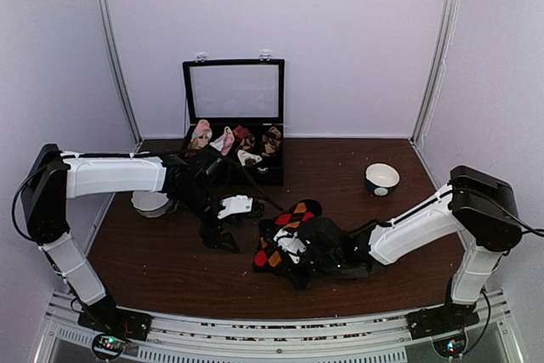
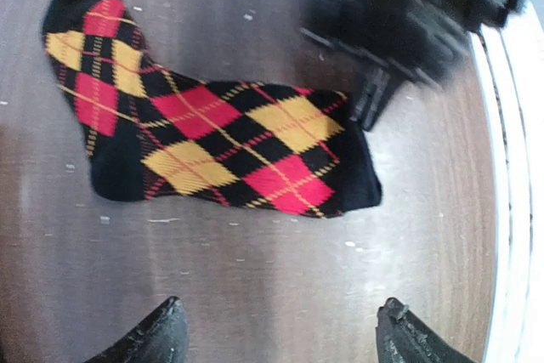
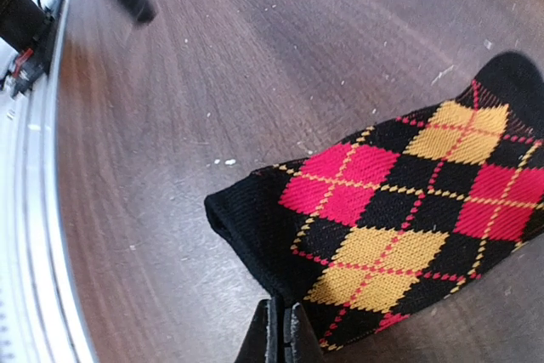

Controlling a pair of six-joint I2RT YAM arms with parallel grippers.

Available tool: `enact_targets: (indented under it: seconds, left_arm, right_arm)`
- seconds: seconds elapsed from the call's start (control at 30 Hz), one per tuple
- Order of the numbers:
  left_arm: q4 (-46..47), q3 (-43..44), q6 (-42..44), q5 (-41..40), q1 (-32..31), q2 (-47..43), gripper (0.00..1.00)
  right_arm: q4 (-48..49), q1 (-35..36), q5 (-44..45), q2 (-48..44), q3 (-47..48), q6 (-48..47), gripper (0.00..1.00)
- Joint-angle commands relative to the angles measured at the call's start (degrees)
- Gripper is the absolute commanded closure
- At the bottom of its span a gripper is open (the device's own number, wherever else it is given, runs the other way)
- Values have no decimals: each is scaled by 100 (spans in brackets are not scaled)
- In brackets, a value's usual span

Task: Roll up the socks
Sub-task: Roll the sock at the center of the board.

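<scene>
Here, on the brown wood-grain surface (image 1: pixel 161 261), our black argyle sock (image 2: pixel 221 142) lies flat, soft knit, red and orange diamonds. Our left fingers (image 2: pixel 161 337) stand apart just short of it, its long axis crossing their gap; our right fingers (image 3: pixel 280 333) are closed at its cuff edge.

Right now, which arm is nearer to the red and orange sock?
Right. The right arm has its jaws shut on the edge of the sock; the left arm holds its jaws open to the sock's left, clear of it.
</scene>
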Motion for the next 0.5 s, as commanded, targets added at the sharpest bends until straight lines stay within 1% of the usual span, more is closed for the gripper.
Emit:
enact_targets:
  seconds: [0.0, 0.07, 0.13, 0.23, 0.37, 0.47]
  left_arm:
    - [315, -302, 295, 536, 33, -287, 23]
    - [156, -269, 542, 725, -32, -218, 26]
    - [-14, -140, 745, 650, -166, -25, 30]
    - [-207, 71, 967, 583, -365, 235, 35]
    - [-225, 157, 1254, 448, -627, 350, 35]
    - [-274, 221, 1474, 281, -883, 442, 35]
  right_arm:
    - [-149, -290, -829, 99, 194, 841, 100]
    - [-261, -475, -1136, 250, 353, 1166, 100]
    - [-414, -626, -1311, 396, 518, 1443, 100]
    - [-310, -843, -1620, 560, 573, 1910, 100]
    - [-270, -1081, -2099, 826, 698, 2528, 100]
    - [-655, -1138, -2290, 996, 960, 2571, 100]
